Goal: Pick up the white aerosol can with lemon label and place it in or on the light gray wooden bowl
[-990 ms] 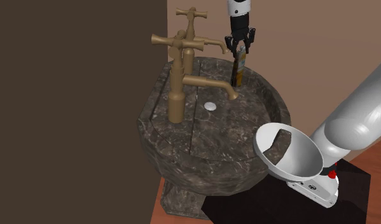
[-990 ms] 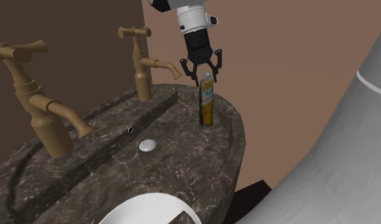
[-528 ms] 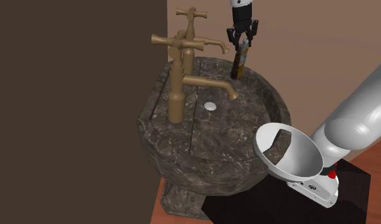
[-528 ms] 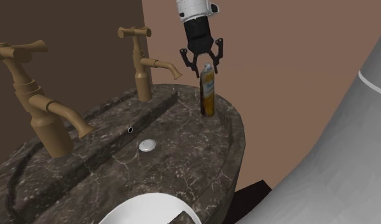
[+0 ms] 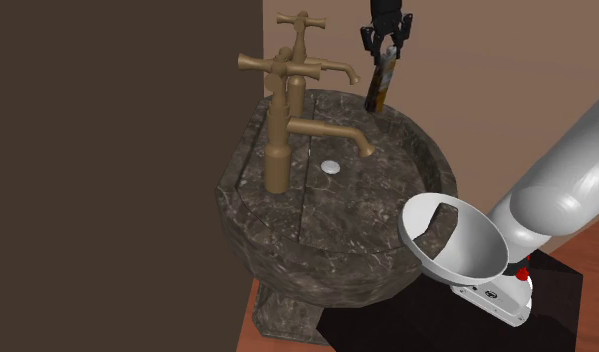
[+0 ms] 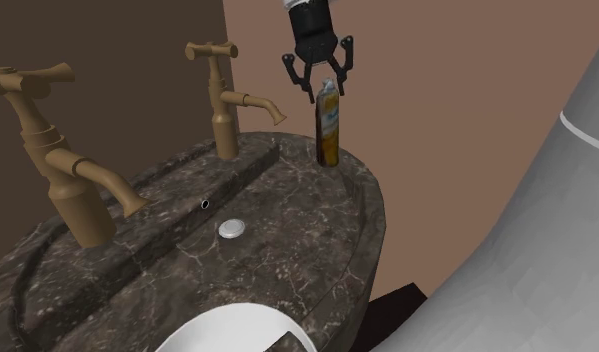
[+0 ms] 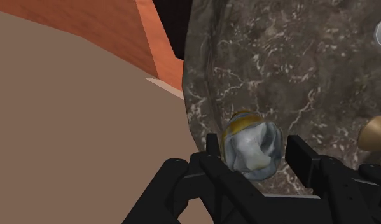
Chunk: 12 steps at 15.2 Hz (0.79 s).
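The aerosol can [image 5: 379,85] is a slim can with a pale upper part and an amber-brown lower part. It hangs upright just above the far rim of the dark marble sink [image 5: 327,230]. My gripper [image 5: 387,42] is shut on its top from above. In the second exterior view the can [image 6: 329,125] sits under the gripper [image 6: 325,85]. Seen from the wrist, the can's top [image 7: 250,148] is clasped between the fingers of the gripper [image 7: 254,153]. The pale bowl [image 5: 477,240] stands on the sink's near rim by the arm, and its edge [image 6: 237,330] shows low in the second exterior view.
Brass taps [image 5: 287,120] rise along the sink's edge at the shoulder view's left, and the farther one stands close to the can. A round drain [image 5: 331,167] lies in the basin. Brown walls stand behind. The black stand [image 5: 547,300] is at lower right.
The gripper has risen steadily with the can in it. The can has come up out of the sink's basin. Bowl and taps have not moved.
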Available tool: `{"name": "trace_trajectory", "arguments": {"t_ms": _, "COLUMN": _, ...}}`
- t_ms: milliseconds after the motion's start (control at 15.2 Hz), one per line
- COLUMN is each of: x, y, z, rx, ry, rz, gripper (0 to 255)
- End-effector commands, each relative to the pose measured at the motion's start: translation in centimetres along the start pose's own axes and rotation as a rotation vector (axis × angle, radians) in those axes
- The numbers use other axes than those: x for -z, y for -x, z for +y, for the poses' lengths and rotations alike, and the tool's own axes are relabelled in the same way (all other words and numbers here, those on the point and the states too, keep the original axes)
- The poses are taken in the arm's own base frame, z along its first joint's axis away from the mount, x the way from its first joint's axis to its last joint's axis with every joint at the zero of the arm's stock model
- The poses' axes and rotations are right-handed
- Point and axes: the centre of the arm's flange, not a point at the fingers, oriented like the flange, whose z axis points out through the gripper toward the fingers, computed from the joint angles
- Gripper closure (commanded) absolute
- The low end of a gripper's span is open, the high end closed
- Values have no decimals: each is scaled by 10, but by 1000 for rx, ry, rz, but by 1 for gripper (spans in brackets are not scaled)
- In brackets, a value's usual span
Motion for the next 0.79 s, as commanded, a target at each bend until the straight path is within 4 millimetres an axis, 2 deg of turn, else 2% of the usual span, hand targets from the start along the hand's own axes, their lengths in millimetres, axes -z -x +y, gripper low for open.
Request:
{"name": "trace_trajectory", "arguments": {"t_ms": 0, "x": 11, "y": 1, "z": 3, "rx": 0, "ry": 0, "rz": 0, "gripper": 255}}
{"name": "trace_trajectory", "arguments": {"t_ms": 726, "x": 65, "y": 13, "z": 18, "rx": 0, "ry": 0, "rz": 0, "gripper": 255}}
